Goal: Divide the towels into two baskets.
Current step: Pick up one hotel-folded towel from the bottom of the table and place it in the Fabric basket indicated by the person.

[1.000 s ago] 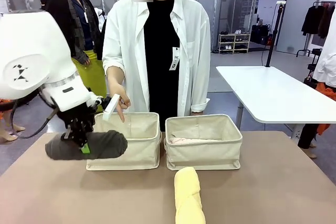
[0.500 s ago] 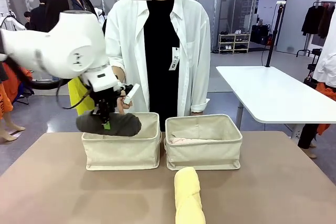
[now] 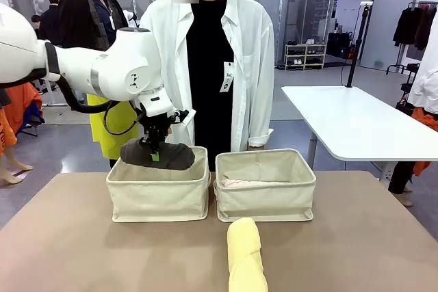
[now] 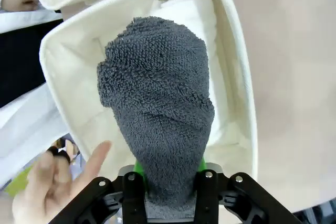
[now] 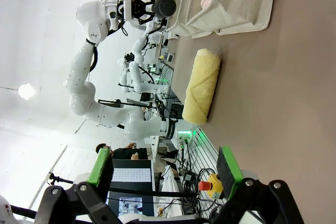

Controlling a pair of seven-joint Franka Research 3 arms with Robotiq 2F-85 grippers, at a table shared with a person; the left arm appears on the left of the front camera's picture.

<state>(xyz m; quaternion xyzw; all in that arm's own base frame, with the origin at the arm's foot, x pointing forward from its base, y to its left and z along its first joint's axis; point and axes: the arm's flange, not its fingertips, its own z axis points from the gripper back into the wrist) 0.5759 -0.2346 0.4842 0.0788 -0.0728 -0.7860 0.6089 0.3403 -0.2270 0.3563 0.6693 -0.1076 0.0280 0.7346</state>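
My left gripper (image 3: 155,151) is shut on the dark grey towel (image 3: 158,156), which hangs level just above the left basket (image 3: 161,196). In the left wrist view the grey towel (image 4: 157,103) sticks out from my left gripper (image 4: 168,190) over the open basket (image 4: 233,72), where a white towel (image 4: 181,17) lies at the bottom. A pale pink towel (image 3: 239,183) rests in the right basket (image 3: 265,189). A pale yellow towel (image 3: 245,254) lies on the table in front of it. My right gripper (image 5: 165,166) is open and holds nothing, well back from the yellow towel (image 5: 202,85).
A person in a white coat (image 3: 205,66) stands right behind the baskets. One hand (image 4: 58,182) is close beside my left gripper, fingers spread. The brown table (image 3: 82,251) has free room left and right of the yellow towel. A white table (image 3: 356,124) stands at the back right.
My left arm has carried the grey towel to the right, from beside the left basket to over its opening. The right gripper and the other towels have not moved.
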